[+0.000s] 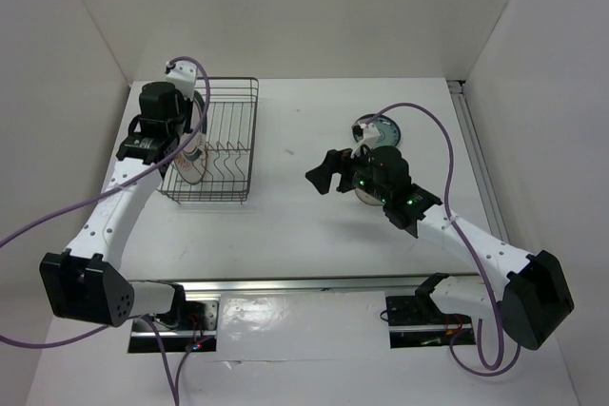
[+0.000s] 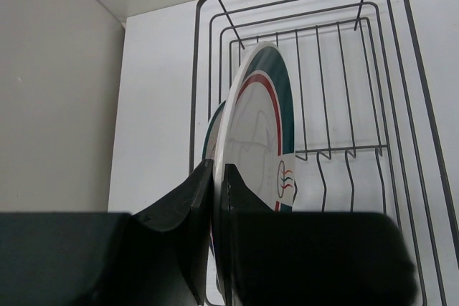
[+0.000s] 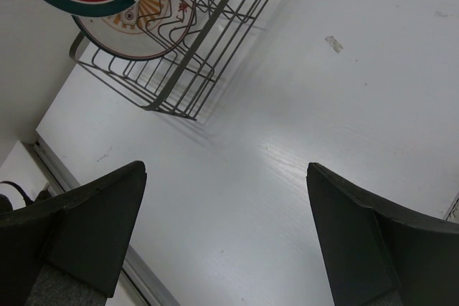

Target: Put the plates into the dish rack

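We see the left gripper (image 2: 217,173) clamped on the edge of a white round plate with a dark-green-and-red rim (image 2: 262,134), one black finger on each face. The plate stands on edge, slightly tilted, inside the left end of the dark grey wire dish rack (image 1: 231,116). We cannot tell whether its lower edge sits between the prongs. Just behind it in the rack stands a white plate with an orange sunburst (image 3: 136,19), also on edge. The right gripper (image 3: 226,177) hangs over the white table (image 1: 285,225), well apart from the rack, its jaws spread wide and holding nothing. Beyond the right arm, a dark teal patterned plate (image 1: 381,128) lies flat on the table.
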`<action>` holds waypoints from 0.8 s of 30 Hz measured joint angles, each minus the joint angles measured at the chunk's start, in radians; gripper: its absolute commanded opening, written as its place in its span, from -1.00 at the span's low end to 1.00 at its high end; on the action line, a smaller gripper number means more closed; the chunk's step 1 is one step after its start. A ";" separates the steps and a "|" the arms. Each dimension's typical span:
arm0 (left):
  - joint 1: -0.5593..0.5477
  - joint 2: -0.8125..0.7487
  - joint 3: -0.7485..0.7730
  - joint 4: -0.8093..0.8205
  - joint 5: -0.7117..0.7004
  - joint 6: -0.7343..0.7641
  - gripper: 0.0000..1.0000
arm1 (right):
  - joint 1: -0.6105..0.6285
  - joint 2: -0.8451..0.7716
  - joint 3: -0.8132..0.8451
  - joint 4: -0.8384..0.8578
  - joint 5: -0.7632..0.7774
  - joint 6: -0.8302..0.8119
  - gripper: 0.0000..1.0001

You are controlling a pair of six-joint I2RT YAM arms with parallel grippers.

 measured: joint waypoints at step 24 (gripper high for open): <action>-0.014 0.128 -0.011 0.011 0.023 -0.029 -0.89 | 0.000 -0.002 0.000 0.000 -0.002 -0.003 1.00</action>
